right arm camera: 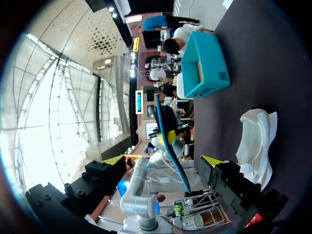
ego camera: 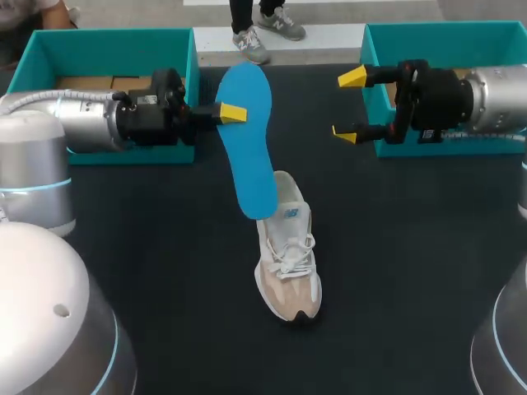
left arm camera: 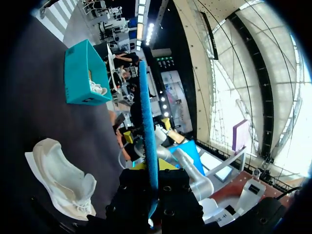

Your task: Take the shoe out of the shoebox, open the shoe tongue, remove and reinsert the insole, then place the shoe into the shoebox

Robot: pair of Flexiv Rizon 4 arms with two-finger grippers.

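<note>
On the dark surface [ego camera: 395,271], between left shoebox [ego camera: 107,34] and right shoebox [ego camera: 445,29], your shoe [ego camera: 288,263] lies unboxed. Your left gripper [ego camera: 232,113] clamps the blue insole [ego camera: 247,132], lower end in the air well above the shoe, likely for reinsertion. Your right gripper [ego camera: 348,106] stands open and empty.

1. A dark, matte worktop [ego camera: 395,271] spans the scene.
2. A brown cardboard sheet [ego camera: 90,82] lies flat inside the teal box [ego camera: 115,49] at the worktop's far left corner.
3. A white item [left arm camera: 97,87] sits in the other teal box [left arm camera: 80,73].
</note>
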